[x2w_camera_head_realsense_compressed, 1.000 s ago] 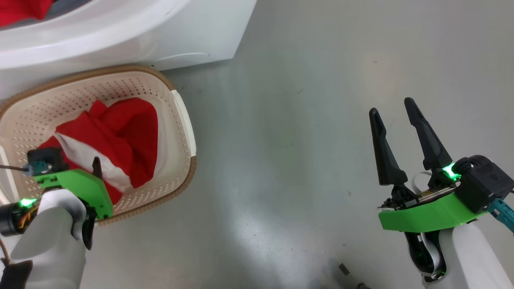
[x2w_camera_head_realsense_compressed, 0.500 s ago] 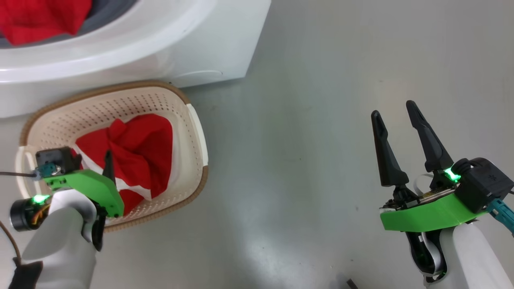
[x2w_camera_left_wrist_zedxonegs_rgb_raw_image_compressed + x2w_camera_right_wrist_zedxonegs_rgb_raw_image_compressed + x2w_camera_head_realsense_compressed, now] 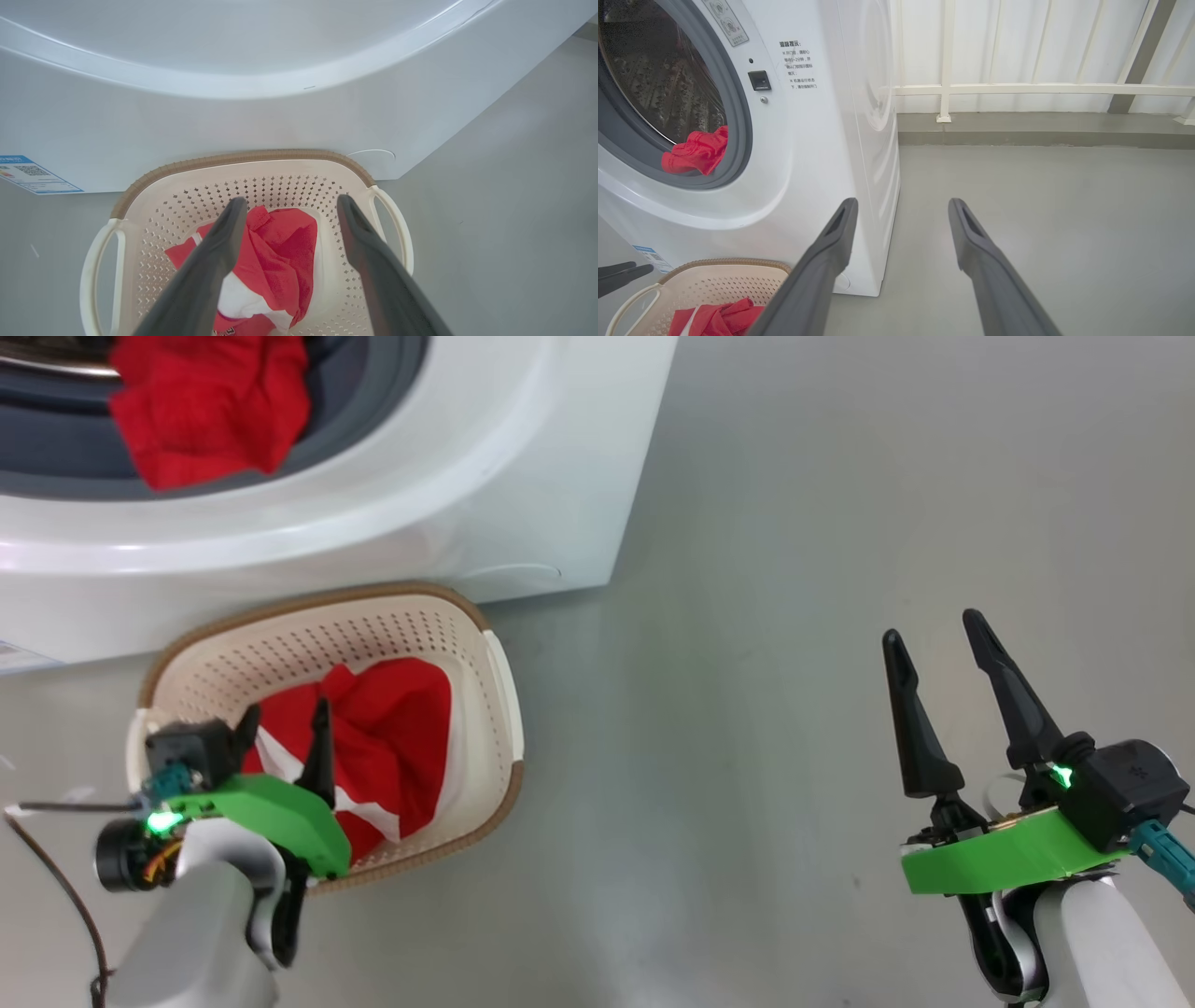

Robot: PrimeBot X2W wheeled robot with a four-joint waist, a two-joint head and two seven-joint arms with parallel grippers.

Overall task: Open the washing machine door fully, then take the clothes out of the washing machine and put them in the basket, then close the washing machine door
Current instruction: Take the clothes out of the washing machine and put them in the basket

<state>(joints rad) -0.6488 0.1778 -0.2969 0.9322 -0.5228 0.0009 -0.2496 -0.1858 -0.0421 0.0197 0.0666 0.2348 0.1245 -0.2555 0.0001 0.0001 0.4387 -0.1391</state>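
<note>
At the lower left of the head view, the left gripper (image 3: 286, 714) is hovering over the basket (image 3: 308, 601), its two dark fingers (image 3: 321, 751) standing spread and holding nothing, with a heap of red clothes (image 3: 401, 728) lying in the basket just beneath them. At the lower right, the right gripper (image 3: 932, 628) is also standing wide apart and empty, pointing up the frame over bare grey floor (image 3: 747, 616), well apart from the basket. Just beyond the basket, the washing machine (image 3: 523, 476) is taking up the upper left of the frame, its opening standing uncovered, and one more red garment (image 3: 210, 406) is hanging out over the grey rubber ring (image 3: 369, 383). That piece is lying almost straight up the frame from the left gripper, above and behind the basket, so I am judging the left arm much the nearer for the next reach; the cloth is bunched, somewhat wider than tall, its loose edge drooping towards the basket. The left wrist view is giving the basket's contents, white trim included, under the machine's curved front with a blue label (image 3: 28, 175) at middle left. The right wrist view is giving a side-on look at the steel drum (image 3: 658, 84) behind the garment, and a white railing (image 3: 1017, 88) at the far upper right.
</note>
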